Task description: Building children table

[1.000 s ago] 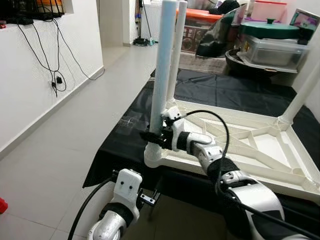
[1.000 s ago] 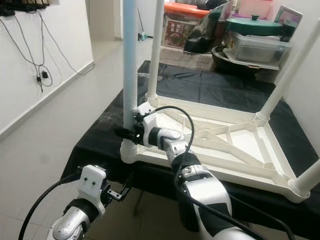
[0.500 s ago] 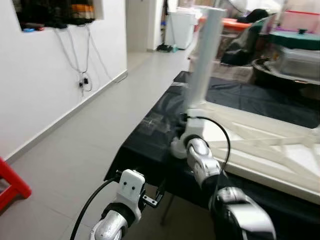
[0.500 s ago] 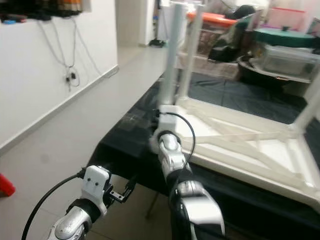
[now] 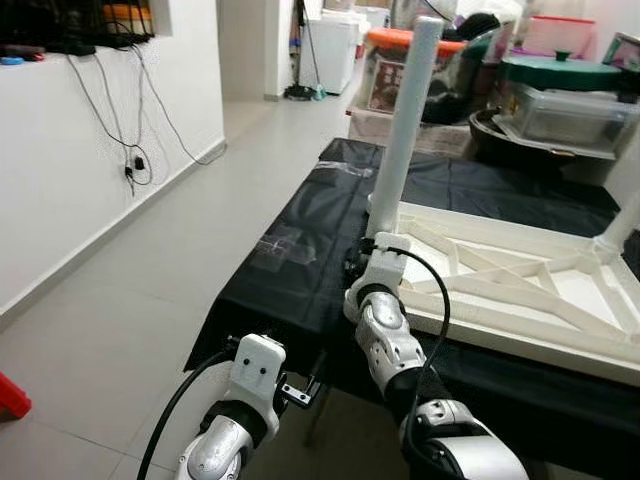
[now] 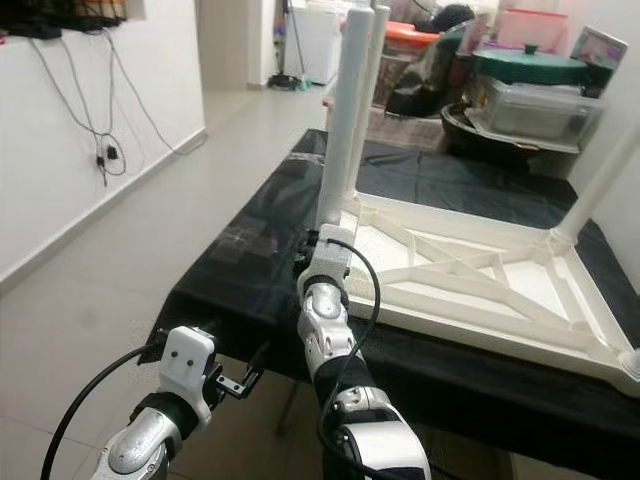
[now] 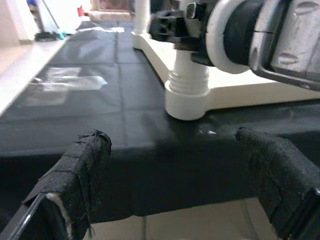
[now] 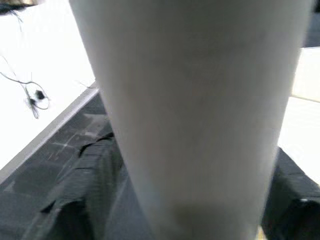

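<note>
Right gripper (image 6: 312,243): black fingers clamped round the base of the white round plastic table leg (image 6: 343,120), one on each side of it in the right wrist view.
Leg: upright in the near left corner socket (image 7: 186,97) of the upturned white plastic children's table top (image 6: 470,285).
Table top: lies underside up on the black cloth-covered surface (image 5: 290,265).
Left gripper (image 7: 180,175): fingers apart, in front of the cloth's front edge, touching nothing.

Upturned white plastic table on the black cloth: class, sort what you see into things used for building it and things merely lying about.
In use: upturned white plastic table frame; white tubular leg; right gripper at that leg's base.

Lying about: green-lidded clear plastic tub; orange-lidded crate; black wall cables.
</note>
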Robot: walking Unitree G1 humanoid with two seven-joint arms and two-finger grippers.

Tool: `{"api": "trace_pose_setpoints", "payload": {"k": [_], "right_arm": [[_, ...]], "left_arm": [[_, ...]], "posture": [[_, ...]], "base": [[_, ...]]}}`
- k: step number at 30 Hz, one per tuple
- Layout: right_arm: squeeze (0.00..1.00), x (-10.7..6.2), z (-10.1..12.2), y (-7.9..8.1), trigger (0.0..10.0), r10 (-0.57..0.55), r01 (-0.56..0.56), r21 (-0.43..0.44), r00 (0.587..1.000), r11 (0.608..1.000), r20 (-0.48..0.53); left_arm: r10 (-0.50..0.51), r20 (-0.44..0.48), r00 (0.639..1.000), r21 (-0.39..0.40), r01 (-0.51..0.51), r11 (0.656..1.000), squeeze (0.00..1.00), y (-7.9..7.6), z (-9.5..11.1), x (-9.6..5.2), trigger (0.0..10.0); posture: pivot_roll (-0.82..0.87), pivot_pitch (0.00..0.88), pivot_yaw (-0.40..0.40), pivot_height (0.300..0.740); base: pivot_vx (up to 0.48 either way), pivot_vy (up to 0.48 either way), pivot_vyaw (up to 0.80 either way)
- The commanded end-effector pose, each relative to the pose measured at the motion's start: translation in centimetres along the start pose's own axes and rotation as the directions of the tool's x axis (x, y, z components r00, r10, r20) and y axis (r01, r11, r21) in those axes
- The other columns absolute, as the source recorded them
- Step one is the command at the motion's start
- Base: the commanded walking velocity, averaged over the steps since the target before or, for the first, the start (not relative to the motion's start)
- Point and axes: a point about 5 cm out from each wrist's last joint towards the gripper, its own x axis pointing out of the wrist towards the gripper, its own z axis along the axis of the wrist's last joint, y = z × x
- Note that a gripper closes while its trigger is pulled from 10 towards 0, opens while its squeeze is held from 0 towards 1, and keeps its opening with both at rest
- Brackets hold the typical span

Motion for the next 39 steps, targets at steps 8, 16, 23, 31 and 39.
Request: {"api": "trace_pose_setpoints", "payload": {"k": [8, 16, 23, 31, 39], "right_arm": [[0.00, 1.3, 2.0, -2.3, 10.0, 0.327, -0.327, -0.045, 0.945, 0.944, -0.012], [0.00, 0.9, 3.0, -0.9, 10.0, 0.747, -0.773, -0.072, 0.629, 0.630, -0.215], [0.00, 0.3, 2.6, 1.3, 10.0, 0.824, -0.875, -0.074, 0.476, 0.478, -0.308], [0.00, -0.2, 1.8, 2.1, 0.0, 0.837, -0.904, -0.074, 0.418, 0.420, -0.354], [0.00, 1.5, 1.6, 0.0, 0.0, 0.555, -0.593, -0.166, 0.801, 0.788, -0.225]], "left_arm": [[-0.007, -0.003, 1.000, 0.002, 0.007, 1.000, 0.00, -0.2, -0.2, 0.2, 10.0], [-0.011, -0.001, 1.000, 0.001, 0.011, 1.000, 0.00, -0.2, -0.1, 0.2, 10.0], [-0.002, -0.002, 1.000, 0.002, 0.002, 1.000, 0.00, -0.3, -0.1, 0.0, 10.0], [-0.006, -0.003, 1.000, 0.002, 0.006, 1.000, 0.00, -0.2, -0.1, 0.0, 10.0], [-0.008, -0.003, 1.000, -0.003, 0.008, 1.000, 0.00, -0.2, 0.0, 0.1, 10.0]], "posture": [[0.08, 0.000, -0.096, 0.740], [0.09, 0.000, -0.102, 0.740], [0.11, 0.000, -0.110, 0.740], [0.10, 0.000, -0.101, 0.740], [0.08, 0.000, -0.091, 0.740]], "base": [[0.000, 0.000, 0.00], [0.000, 0.000, 0.00], [0.000, 0.000, 0.00], [0.000, 0.000, 0.00], [0.000, 0.000, 0.00]]}}
